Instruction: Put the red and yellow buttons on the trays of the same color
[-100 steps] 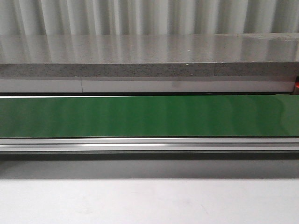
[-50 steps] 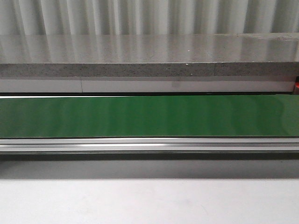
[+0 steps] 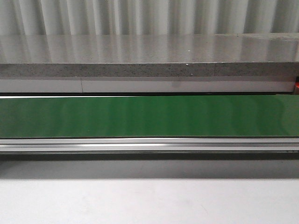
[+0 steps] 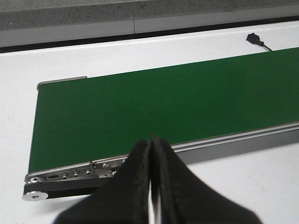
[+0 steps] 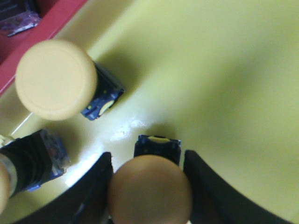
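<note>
Green belt: long flat strip, smooth and slightly glossy, running across the front view from edge to edge; nothing lies on the stretch shown. In the left wrist view its end is squared off.

Metal rail: brushed silver, ridged lengthwise, along the belt's near edge. At the belt's end it carries a row of small holes and a round roller cap.

Stone ledge: grey, speckled, polished top, behind the belt, with a ribbed pale wall above it.

Table: plain white, matte.

Black plug: small, on a thin cable, lying on the white surface beyond the belt.

Left claw: two black, tapered fingers pressed flat together, nothing between them, poised above the table just short of the belt's end.

Yellow tray: glossy, smooth floor with a soft sheen. A red edge adjoins it at one corner of the right wrist view.

Right claw: dark curved fingers set on either side of a yellow button, which has a round domed cap and a dark square base standing on the tray floor. Whether the fingers press on the cap I cannot tell.

Second yellow button: flat, disc-shaped pale cap, blue-black base, standing upright on the tray.

Third button: standing upright on the tray, black ribbed body, mostly cut off by the frame.
</note>
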